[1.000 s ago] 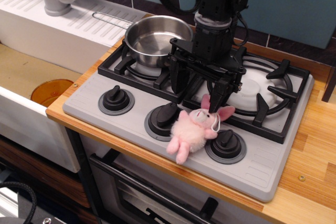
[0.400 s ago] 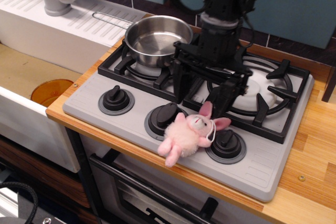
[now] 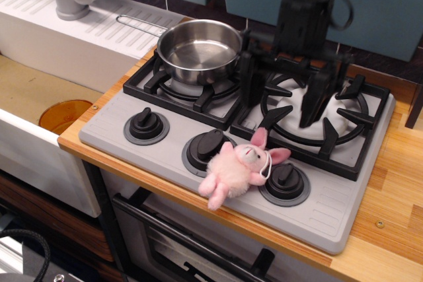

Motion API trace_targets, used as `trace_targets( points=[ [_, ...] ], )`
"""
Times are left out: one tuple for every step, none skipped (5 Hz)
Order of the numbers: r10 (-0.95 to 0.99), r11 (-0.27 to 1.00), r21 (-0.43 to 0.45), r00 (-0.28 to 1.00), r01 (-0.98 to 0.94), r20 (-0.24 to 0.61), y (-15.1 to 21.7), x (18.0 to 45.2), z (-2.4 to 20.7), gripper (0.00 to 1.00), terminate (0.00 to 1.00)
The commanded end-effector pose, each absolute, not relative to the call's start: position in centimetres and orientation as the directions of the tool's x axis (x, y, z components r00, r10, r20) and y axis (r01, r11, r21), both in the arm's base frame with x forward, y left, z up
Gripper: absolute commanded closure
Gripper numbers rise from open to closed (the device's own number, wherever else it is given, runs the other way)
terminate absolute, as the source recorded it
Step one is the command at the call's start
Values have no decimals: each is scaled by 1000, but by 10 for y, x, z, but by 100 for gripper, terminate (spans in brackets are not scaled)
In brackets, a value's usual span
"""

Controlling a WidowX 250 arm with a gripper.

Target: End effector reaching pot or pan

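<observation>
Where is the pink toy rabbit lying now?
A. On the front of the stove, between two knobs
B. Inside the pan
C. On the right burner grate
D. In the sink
A: the rabbit lies on the grey stove front between the middle knob and the right knob.

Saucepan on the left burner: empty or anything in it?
Empty. The saucepan stands upright on the grate, with bare shiny steel showing across its bottom.
</observation>
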State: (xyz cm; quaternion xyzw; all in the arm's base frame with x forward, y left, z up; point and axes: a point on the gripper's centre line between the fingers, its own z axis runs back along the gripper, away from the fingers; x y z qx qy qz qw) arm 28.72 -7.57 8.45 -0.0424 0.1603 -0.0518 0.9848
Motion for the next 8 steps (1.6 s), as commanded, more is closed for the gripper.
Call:
trace_targets(
  points=[
    [-130,989,-106,963,108,-234,-77,322,132,0,0],
    [-176,983,-91,965,160,-195,-60,340,125,0,0],
    [-207,978,-64,966,200,-156,-39,357,116,0,0],
    [-228,974,-47,961,223,-156,-25,362,122,0,0],
    [-231,973,-28,962,230,-146,-10,363,125,0,0],
    [-250,968,-26,959,249,-136,1,366,121,0,0],
    [-265,964,-43,956,262,-126,2,371,115,0,0],
    [-264,964,-37,958,262,-107,1,376,102,0,0]
  ],
)
